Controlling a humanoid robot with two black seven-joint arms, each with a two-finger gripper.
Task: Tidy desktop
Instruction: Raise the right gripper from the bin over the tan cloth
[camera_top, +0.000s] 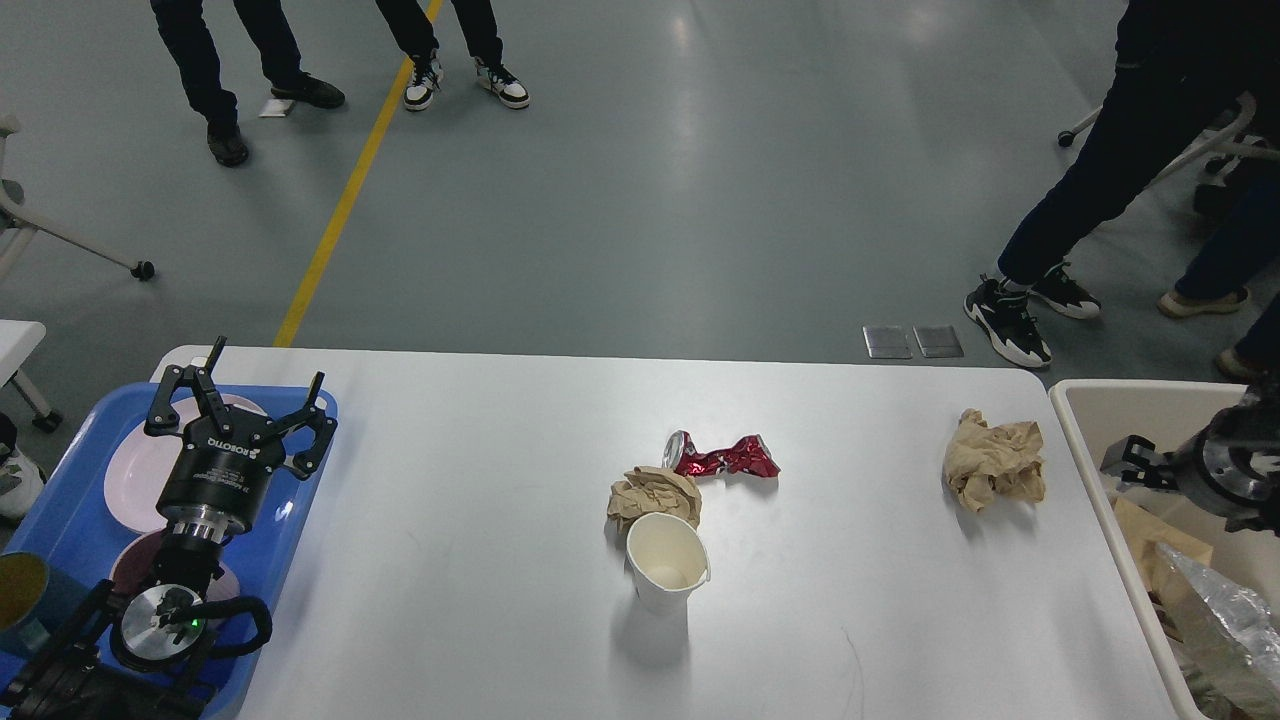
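Observation:
The white desktop (480, 520) carries a crushed red can (722, 457), a crumpled brown paper ball (652, 494) touching a white paper cup (667, 563), and a second crumpled brown paper (994, 460) near the right edge. My left gripper (240, 405) is open and empty, hovering over the blue tray (60, 520) at the left. My right gripper (1135, 462) is above the beige bin (1078, 432) at the right edge, pointing mostly down. Its fingers are dark and partly cut off, so their state is unclear.
The tray holds pink plates (135, 480), a dark bowl and a teal cup (20, 600). The bin holds brown paper (1150, 535) and a silvery bag (1215, 615). People's legs stand on the grey floor beyond the table, and a yellow floor line runs at the far left.

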